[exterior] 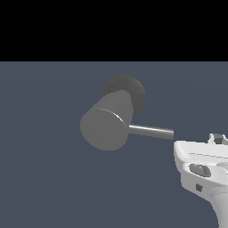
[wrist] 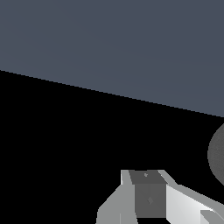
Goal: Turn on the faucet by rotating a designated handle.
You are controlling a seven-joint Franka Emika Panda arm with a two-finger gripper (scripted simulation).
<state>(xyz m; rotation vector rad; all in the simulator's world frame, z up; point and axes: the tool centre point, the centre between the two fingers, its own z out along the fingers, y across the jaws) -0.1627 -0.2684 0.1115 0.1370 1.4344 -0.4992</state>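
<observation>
In the exterior view you had the faucet (exterior: 106, 127), a matte grey thick cylinder with a flat round face turned toward the camera, sitting near the middle of the frame on a darker, rough-textured round base (exterior: 129, 91) that showed behind it. From the cylinder's side the handle (exterior: 151, 131), a thin straight shiny silver-grey metal rod, stuck out toward the exterior view's right. Your white glossy pincer (exterior: 217, 139) sat low at the exterior view's right edge, its body just beside and below the rod's free tip, apparently not touching it; the fingers were mostly cut off by the frame, so you could not tell whether they were parted or closed. In the wrist view you saw only a grey finger (wrist: 146, 194) of the pincer against black, and a sliver of the dark textured base (wrist: 217, 153) at the picture's edge; the rod itself did not appear, and again the pincer's state could not be read. As a judgement: the rod looked rigid and smooth, so it would likely be slippery under the pads and would not flex, while the cylinder looked heavy and fixed. You would have done best to meet the handle near its free end, where leverage is greatest, and push or clasp it squarely so the pincer would not slide off along its length.
</observation>
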